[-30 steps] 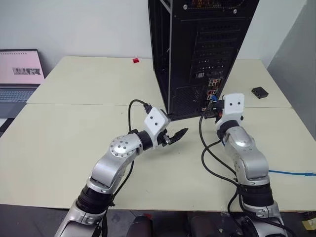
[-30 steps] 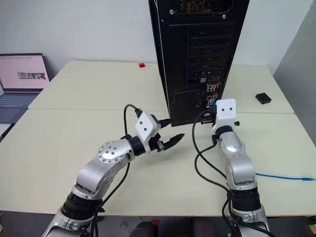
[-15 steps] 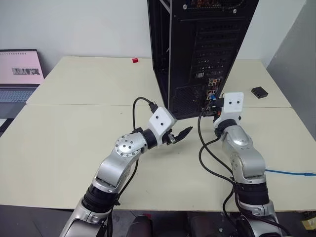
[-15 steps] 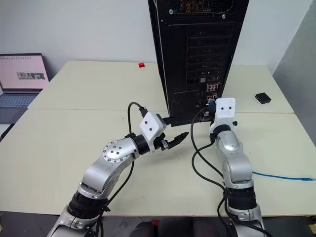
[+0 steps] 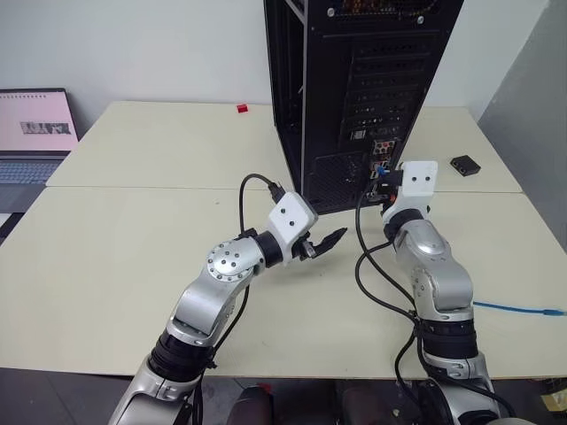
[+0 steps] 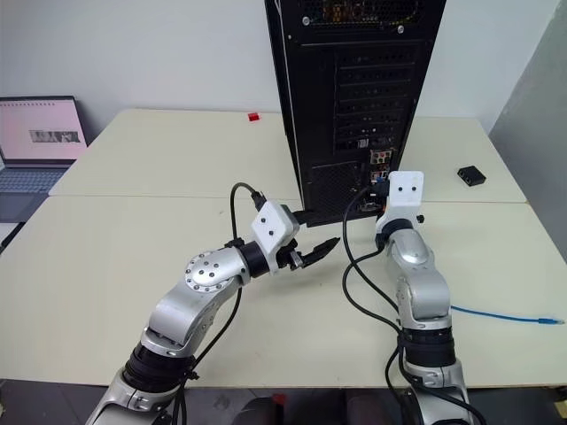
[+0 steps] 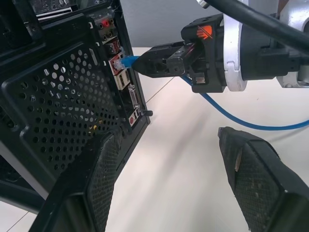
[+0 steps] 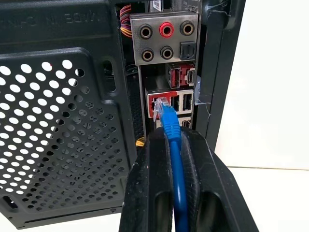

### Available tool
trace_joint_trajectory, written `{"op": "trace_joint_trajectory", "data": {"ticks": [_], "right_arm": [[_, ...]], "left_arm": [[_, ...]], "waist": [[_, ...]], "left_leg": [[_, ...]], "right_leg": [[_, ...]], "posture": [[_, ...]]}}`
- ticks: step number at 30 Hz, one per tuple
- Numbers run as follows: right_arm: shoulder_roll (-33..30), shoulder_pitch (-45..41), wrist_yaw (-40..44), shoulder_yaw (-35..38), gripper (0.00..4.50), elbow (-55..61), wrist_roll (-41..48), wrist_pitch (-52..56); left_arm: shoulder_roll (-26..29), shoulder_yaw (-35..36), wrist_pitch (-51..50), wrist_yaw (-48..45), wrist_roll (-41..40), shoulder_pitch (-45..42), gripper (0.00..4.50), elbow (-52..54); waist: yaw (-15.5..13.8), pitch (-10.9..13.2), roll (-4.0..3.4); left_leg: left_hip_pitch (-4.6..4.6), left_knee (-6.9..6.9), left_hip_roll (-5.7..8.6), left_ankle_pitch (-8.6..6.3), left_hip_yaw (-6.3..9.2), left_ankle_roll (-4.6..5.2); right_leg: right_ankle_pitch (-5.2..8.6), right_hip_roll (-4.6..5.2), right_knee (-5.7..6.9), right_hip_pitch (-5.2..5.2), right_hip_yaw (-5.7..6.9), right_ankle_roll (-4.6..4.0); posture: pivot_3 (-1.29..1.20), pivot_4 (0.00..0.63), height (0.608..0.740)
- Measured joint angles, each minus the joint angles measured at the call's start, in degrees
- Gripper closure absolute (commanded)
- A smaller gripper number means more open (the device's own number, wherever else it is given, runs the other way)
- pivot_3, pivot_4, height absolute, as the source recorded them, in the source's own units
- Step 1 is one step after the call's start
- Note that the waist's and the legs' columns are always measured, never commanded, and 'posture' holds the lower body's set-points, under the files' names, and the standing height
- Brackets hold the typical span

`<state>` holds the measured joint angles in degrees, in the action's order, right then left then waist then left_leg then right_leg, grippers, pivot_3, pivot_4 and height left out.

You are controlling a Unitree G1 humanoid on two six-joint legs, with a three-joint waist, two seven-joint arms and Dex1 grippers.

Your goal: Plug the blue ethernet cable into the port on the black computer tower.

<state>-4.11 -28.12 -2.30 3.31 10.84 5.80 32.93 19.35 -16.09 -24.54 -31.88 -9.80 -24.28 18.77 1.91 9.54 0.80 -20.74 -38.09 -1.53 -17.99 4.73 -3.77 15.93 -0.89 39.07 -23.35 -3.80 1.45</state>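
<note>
We keep the right gripper [image 8: 175, 145] clamped on the blue ethernet cable [image 8: 173, 140] just behind its plug, at centre frame, so the plug lines up with the port [image 8: 157, 105] on the black computer tower [image 5: 354, 80]. The left gripper [image 5: 326, 241] waits mid-frame, jaws apart, gripping nothing.

The tall black metal computer tower [image 5: 363, 97] stands at the top middle of the frame, on the wide cream table [image 5: 124, 257]. A small flat black box [image 5: 466, 165] lies to its right. An open laptop [image 5: 34, 133] sits at the far left edge. A tiny red block [image 5: 243, 109] lies left of the tower, near the table's back.
</note>
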Motion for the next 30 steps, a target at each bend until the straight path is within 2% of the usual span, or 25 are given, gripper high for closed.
{"op": "trace_joint_trajectory", "data": {"ticks": [30], "right_arm": [[2.08, -3.21, 0.95, 2.32, 4.50, -2.19, 2.52, 2.70]], "left_arm": [[-0.52, 0.00, 0.46, -0.23, 1.43, 0.04, 1.12, -0.05]], "waist": [[0.20, 0.01, -0.01]], "left_leg": [[0.02, 0.01, -0.01, 0.00, -0.03, 0.00]], "right_leg": [[0.00, -0.01, 0.01, -0.01, -0.03, 0.00]], "posture": [[0.00, 0.150, 0.740]]}}
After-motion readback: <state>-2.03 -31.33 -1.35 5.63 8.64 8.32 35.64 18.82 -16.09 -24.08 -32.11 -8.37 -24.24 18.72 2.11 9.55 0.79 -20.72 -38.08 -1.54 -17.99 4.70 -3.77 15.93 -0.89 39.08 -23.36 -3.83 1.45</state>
